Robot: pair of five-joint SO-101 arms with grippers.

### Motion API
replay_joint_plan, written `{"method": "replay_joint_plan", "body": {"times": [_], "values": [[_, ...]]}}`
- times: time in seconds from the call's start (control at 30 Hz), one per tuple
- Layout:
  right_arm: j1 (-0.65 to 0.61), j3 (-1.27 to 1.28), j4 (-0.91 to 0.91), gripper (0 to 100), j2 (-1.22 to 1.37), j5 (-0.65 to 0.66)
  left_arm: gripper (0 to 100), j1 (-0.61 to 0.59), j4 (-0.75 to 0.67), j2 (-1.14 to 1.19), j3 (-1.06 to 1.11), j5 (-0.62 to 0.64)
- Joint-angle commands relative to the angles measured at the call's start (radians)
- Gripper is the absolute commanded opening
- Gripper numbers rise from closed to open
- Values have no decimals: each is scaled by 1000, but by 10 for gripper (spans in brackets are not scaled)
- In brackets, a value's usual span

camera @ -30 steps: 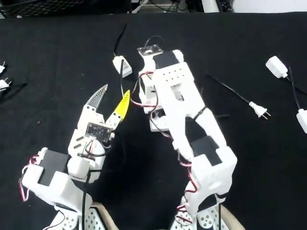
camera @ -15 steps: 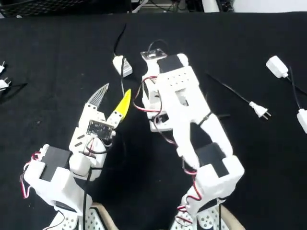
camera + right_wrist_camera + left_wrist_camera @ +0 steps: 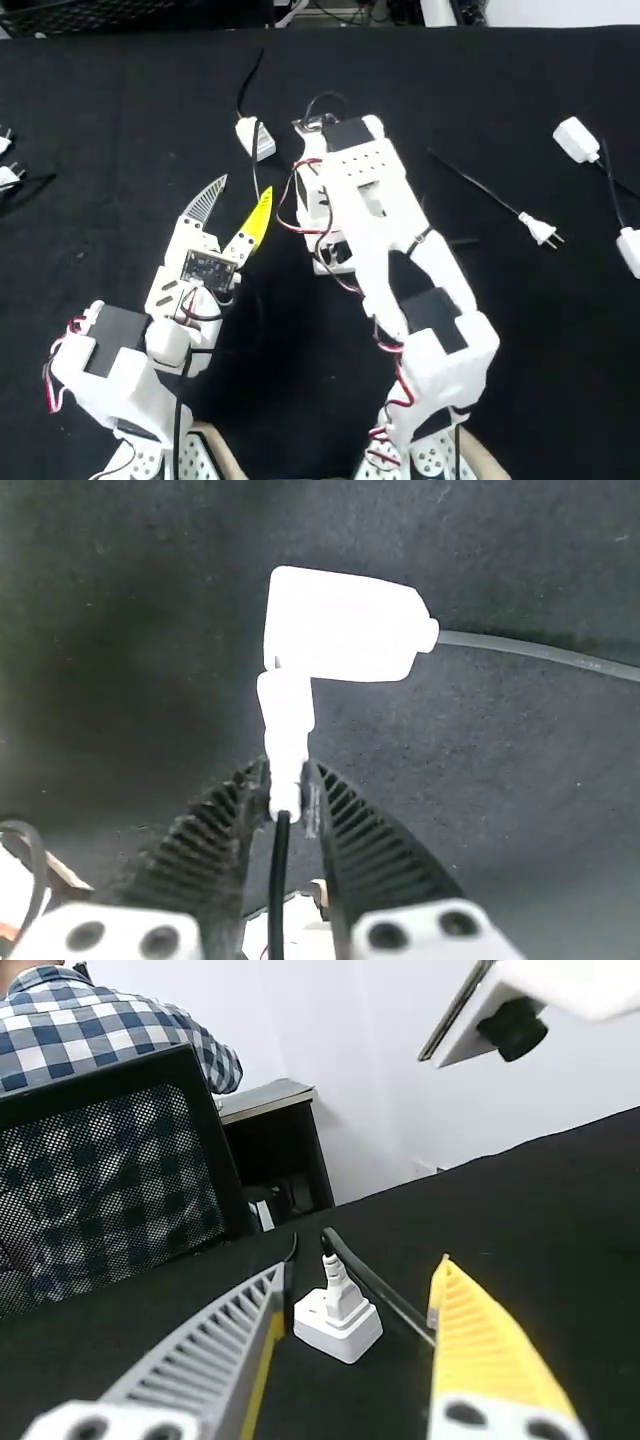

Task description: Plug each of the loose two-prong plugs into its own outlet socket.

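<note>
A white outlet socket point(image 3: 345, 625) lies on the black table with a white two-prong plug point(image 3: 285, 725) held at its edge. My right gripper point(image 3: 287, 790) is shut on the plug's tail, where its black cord leaves. From above, the right arm point(image 3: 375, 210) covers its own gripper. A white socket point(image 3: 255, 138) with a plug point(image 3: 335, 1280) standing in it lies just left of that arm. My left gripper point(image 3: 232, 205) is open and short of this socket point(image 3: 338, 1325), with its grey finger point(image 3: 215, 1350) and yellow finger point(image 3: 480, 1350) part way apart.
A loose plug point(image 3: 541, 231) on a black cord lies right of the arms. Two more white sockets point(image 3: 577, 138) point(image 3: 630, 250) sit at the right edge. Small white plugs point(image 3: 8, 176) lie at the far left edge.
The right arm's wrist shifted a little right and toward the near side, then came partly back. The left arm nudged slightly and holds still, open.
</note>
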Motion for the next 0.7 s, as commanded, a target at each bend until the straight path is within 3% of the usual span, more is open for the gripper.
{"method": "replay_joint_plan", "body": {"times": [0.0,0.67], "values": [[14,-41,15,12,-7,0,239,4,0,-3,-27,3],[51,-76,11,12,-4,6,239,18,0,2,-24,2]]}}
